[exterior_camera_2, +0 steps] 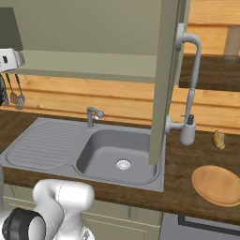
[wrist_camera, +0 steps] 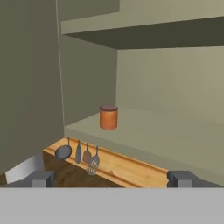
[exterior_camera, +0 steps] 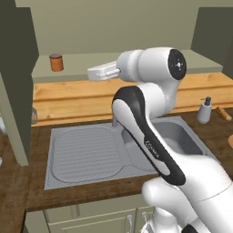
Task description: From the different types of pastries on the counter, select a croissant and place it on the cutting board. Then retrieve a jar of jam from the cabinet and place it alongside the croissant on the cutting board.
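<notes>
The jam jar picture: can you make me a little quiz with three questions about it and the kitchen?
1. True or false: the jam jar stands upright on the lower cabinet shelf.
2. What hangs on the wall below that shelf? A) kitchen utensils B) towels C) mugs
3. Fill in: the round cutting board lies on the counter, on the far side of the ____ from the jar.

Key
1. True. The tool is open, short of the jar and pointing towards it.
2. A, the utensils.
3. Sink. The croissant lies on the counter behind the board, not on it.
</notes>
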